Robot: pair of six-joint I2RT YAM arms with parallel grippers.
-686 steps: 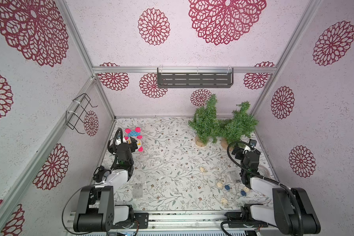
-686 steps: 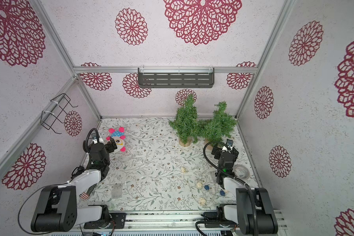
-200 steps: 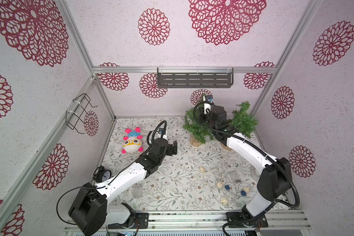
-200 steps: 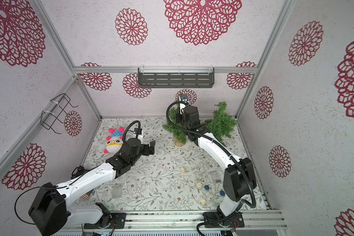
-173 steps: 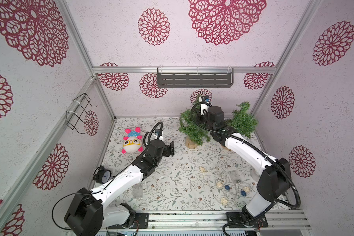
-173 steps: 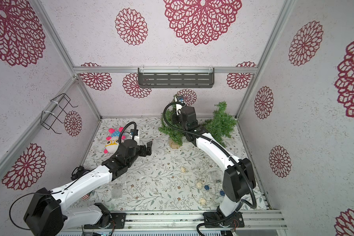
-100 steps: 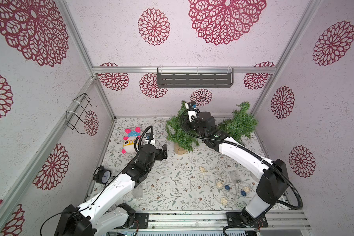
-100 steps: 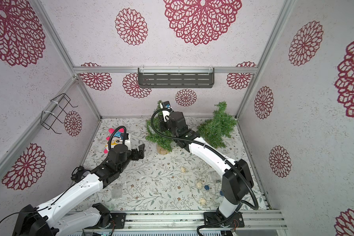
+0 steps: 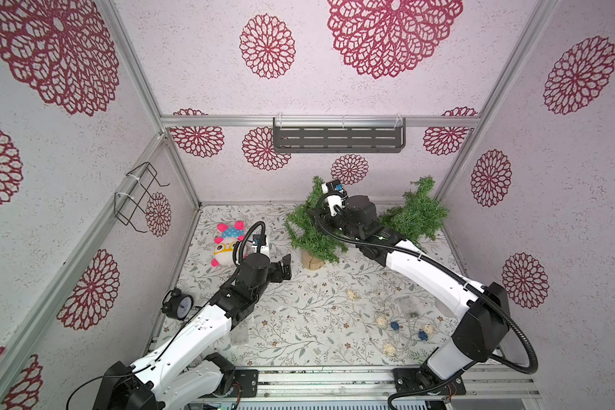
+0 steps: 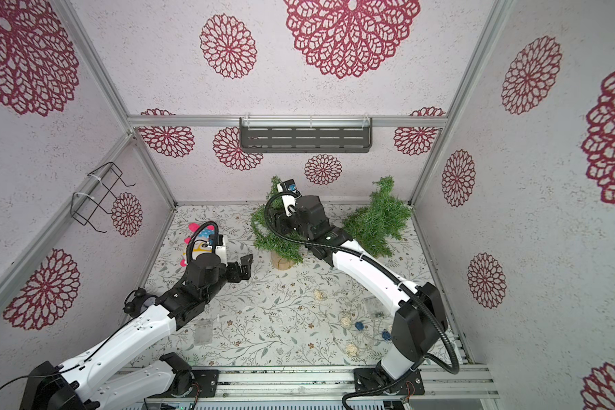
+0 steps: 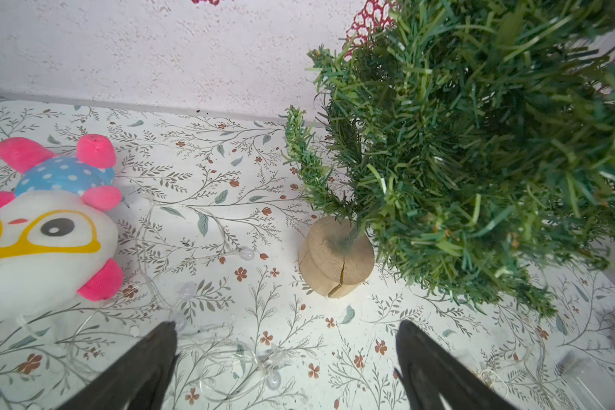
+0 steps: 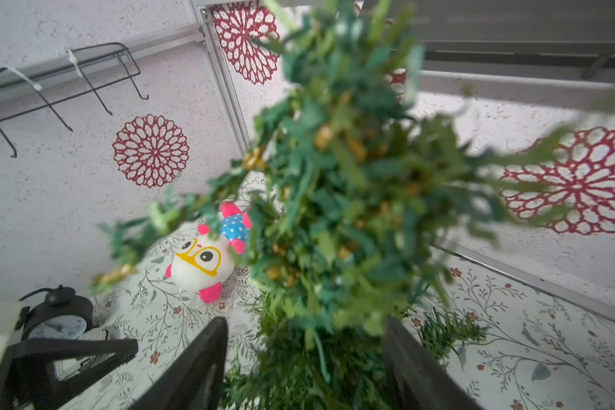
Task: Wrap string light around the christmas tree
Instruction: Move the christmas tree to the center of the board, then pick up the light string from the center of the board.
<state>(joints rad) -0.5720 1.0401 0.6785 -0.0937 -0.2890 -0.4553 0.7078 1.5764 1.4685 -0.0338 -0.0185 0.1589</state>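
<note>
The christmas tree (image 9: 309, 234) (image 10: 274, 241) stands on a round wooden base (image 11: 338, 255) at the back middle of the floor, leaning a little. My right gripper (image 12: 306, 321) is open, and its fingers (image 12: 206, 355) stand wide on either side of the tree's foliage (image 12: 352, 177). In both top views that gripper is buried in the branches. A clear string light (image 11: 245, 253) with small bulbs lies on the floor between the plush toy and the tree base. My left gripper (image 11: 286, 326) (image 9: 283, 269) hovers open well above that wire, holding nothing.
A second tree (image 9: 419, 216) stands at the back right. A plush toy (image 9: 228, 246) and a black alarm clock (image 9: 178, 305) sit along the left wall. Another light string with wicker balls (image 9: 382, 321) and a clear box (image 9: 409, 309) lies front right. Another clear box (image 9: 240, 333) lies front left.
The right arm carried the tree leftward away from the second tree, and its jaws have now spread apart. The left gripper drew back slightly to the left, still open.
</note>
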